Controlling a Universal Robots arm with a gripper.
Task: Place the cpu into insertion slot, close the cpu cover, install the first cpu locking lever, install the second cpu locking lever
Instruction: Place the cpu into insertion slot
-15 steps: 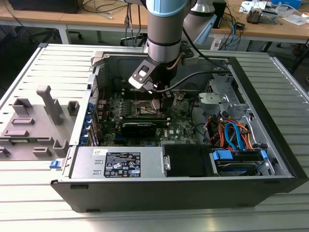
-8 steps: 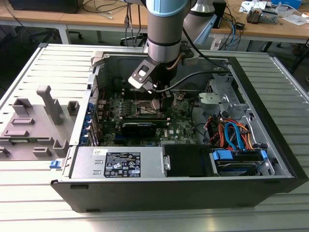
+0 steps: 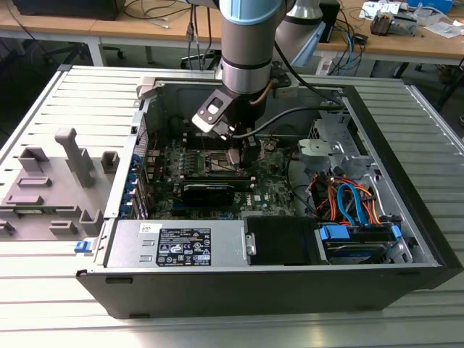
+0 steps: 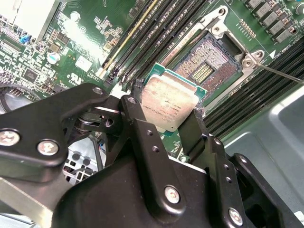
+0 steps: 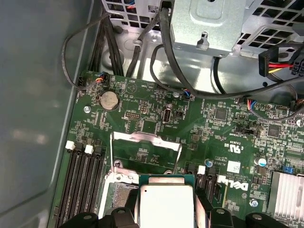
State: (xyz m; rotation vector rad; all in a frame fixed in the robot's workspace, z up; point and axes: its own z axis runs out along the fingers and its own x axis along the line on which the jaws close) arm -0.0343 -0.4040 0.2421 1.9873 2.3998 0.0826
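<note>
My gripper (image 4: pixel 165 116) is shut on the cpu (image 4: pixel 170 100), a small square chip with a silvery top on a green base, pinched by two opposite edges between black fingers (image 4: pixel 135 111). The chip hangs tilted just above and beside the insertion slot (image 4: pixel 205 64), whose dark contact field lies open and bare. In the first wrist view the cpu (image 5: pixel 166 199) sits between the fingertips, and the cpu cover (image 5: pixel 145 138), a thin silvery frame, stands raised behind it. A thin lever rod (image 4: pixel 280 75) sticks out past the slot. In the exterior view the gripper (image 3: pixel 235 154) is low over the motherboard (image 3: pixel 268 190).
Long black memory slots (image 4: pixel 142 38) flank the socket. The open computer case (image 3: pixel 406 239) walls in the board, with a power supply (image 3: pixel 181 244) in front, a drive cage and coloured cables (image 3: pixel 348 203) at the exterior view's right. A grey fixture (image 3: pixel 51 188) lies outside the case.
</note>
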